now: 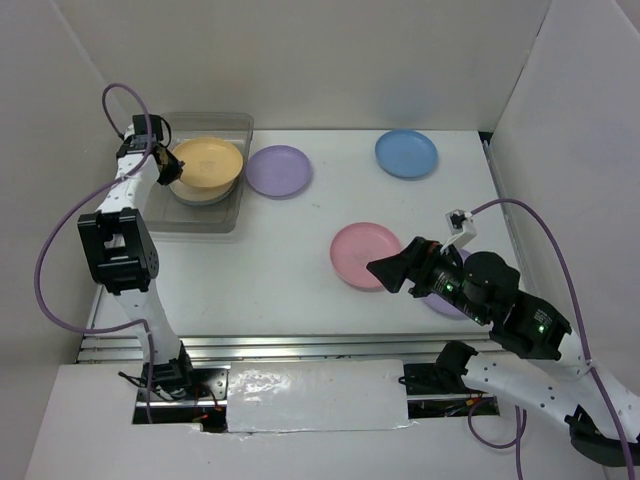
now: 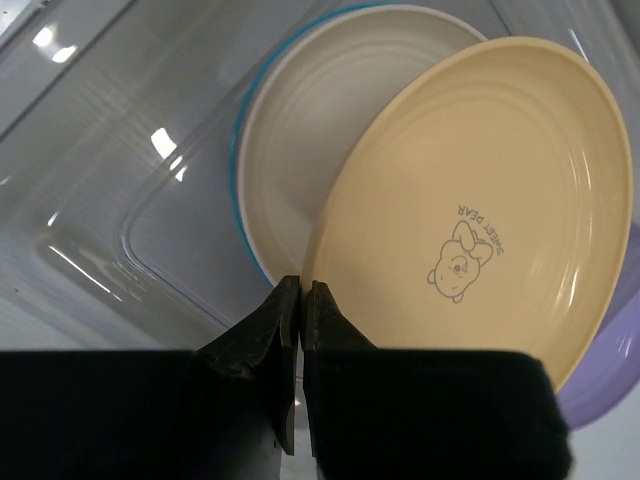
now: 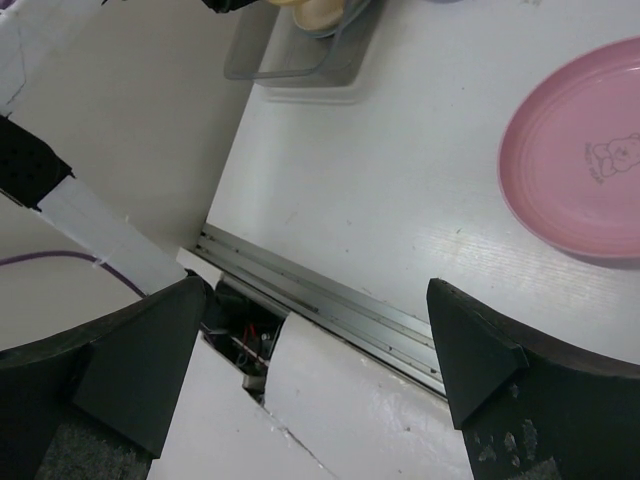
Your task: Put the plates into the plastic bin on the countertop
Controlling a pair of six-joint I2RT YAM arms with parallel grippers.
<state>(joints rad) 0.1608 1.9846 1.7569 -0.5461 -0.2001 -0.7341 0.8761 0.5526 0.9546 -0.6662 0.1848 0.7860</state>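
My left claw [image 2: 302,300] is pinching the near rim of the yellow-orange plate [image 2: 480,200]. The plate fans out ahead of the fingertips, tilted over the cream plate [image 2: 300,150], which lies just beyond inside the plastic bin [image 2: 110,210].

I judge these plates to be light, stiff plastic and not fragile. They look glossy, though, so a thin edge grip like this one could let the plate swing or slip. The raised rim is the only real place to hold.

My right claw [image 3: 315,300] is spread wide with nothing between its fingers. The pink plate [image 3: 580,160] lies flat on the surface [image 3: 400,190], ahead of the claw and off to its right. I would take it at the lip nearest the claw, with one finger eased under the edge.
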